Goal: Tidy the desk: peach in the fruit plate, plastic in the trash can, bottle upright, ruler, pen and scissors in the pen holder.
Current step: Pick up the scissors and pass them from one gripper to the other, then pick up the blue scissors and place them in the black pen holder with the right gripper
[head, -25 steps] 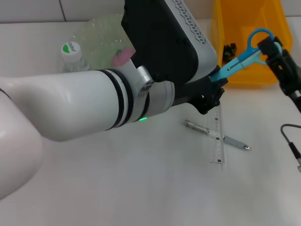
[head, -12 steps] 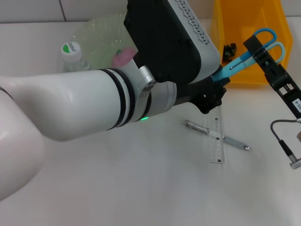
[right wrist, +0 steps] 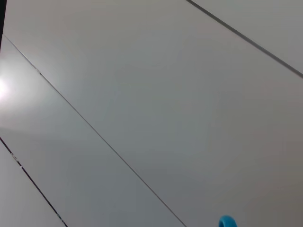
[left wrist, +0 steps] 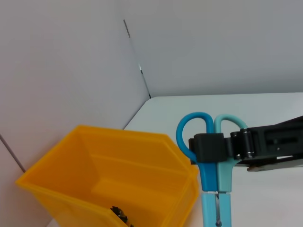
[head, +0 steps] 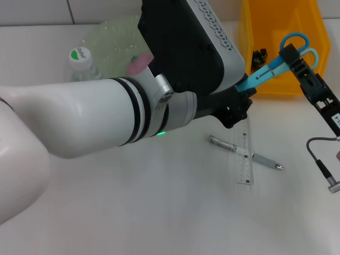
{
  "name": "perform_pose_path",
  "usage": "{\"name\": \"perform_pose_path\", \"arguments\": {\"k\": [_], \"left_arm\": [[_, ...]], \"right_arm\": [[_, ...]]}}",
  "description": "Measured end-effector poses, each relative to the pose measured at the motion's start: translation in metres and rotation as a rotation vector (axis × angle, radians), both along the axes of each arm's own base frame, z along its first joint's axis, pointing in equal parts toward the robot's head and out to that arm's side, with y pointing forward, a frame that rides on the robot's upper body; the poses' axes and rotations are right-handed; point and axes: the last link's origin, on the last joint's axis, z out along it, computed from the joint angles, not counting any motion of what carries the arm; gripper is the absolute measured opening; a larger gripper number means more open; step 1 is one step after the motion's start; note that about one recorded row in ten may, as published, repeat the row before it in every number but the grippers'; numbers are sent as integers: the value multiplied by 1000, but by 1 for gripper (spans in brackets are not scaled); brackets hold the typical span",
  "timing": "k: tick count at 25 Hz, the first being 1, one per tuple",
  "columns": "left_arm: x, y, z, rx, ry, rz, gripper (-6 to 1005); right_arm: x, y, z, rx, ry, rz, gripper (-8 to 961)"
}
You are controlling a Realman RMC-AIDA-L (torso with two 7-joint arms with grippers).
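- Scissors (head: 276,62) upper right, held at both ends: left gripper (head: 240,101) on blade tip, right gripper (head: 295,57) clamped on handles.
- Handover over yellow bin (head: 268,21); next likely left lets go.
- Pen (head: 245,153) and ruler (head: 245,154) on bench (head: 159,212).

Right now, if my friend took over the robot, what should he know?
Right gripper: shut on the scissors' handles, beside the yellow bin.
Left gripper: at the blade end; its grip is hidden.
Pen lies across the ruler on the table.
Bottle stands upright; peach is beside it.
Left to do: scissors, pen and ruler still need stowing.
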Motion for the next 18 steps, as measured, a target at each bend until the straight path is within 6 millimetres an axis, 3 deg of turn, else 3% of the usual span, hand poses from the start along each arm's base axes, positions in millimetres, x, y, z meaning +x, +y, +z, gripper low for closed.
{"name": "perform_pose_path", "arguments": {"k": [4, 11, 15, 17, 18], "left_arm": [[-1, 0, -2, -2, 18, -17, 331], [-3, -2, -3, -8, 28, -28, 343], [4, -2, 7, -5, -20, -43, 350], [6, -2, 22, -22, -101, -72, 353], [6, -2, 22, -22, -101, -72, 392]], "right_arm": [[-1, 0, 1, 7, 1, 7, 80], [1, -2, 6, 35, 16, 3, 80], [5, 0, 14, 79, 20, -15, 79], [11, 0, 23, 118, 18, -30, 79], [11, 0, 23, 118, 18, -30, 79]]}}
